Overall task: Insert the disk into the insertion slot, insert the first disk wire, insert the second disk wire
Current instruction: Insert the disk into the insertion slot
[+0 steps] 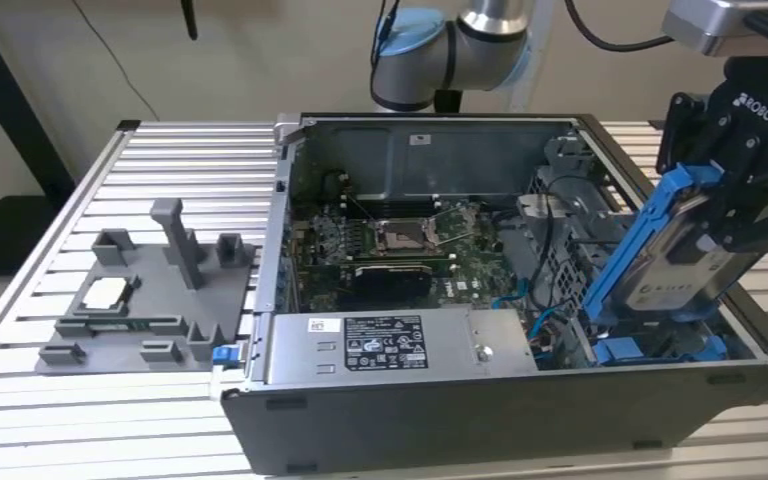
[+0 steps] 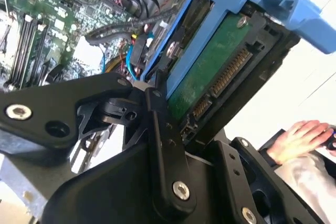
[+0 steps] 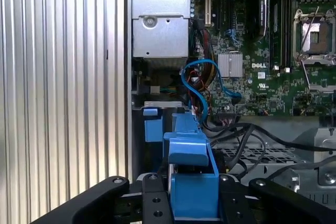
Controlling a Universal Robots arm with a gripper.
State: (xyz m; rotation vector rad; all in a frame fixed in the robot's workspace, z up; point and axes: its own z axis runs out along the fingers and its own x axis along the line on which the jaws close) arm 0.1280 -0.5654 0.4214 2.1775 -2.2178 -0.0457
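Observation:
My gripper [image 1: 724, 215] is shut on the disk [image 1: 684, 262], a silver-grey drive with a white label in a bright blue carrier frame. The disk hangs steeply tilted over the front corner of the open computer case, at the exterior view's right. Its lower end sits just above or at the insertion slot [image 1: 658, 347], a bay with blue rails. In the first wrist view the blue carrier [image 3: 191, 182] stands between the black fingers [image 3: 152, 203], with the slot's blue rail [image 3: 153, 124] beyond. The second wrist view shows the disk's green underside [image 2: 210, 66] and its connector.
Loose blue cable [image 3: 197, 85] and black cables [image 3: 247, 135] lie beside the bay. The grey power supply box [image 1: 391, 345] fills the case's front, the motherboard [image 1: 404, 240] lies behind. A grey fixture [image 1: 144, 300] stands on the slatted table [image 1: 171, 150]. A person's hand [image 2: 299, 137] rests nearby.

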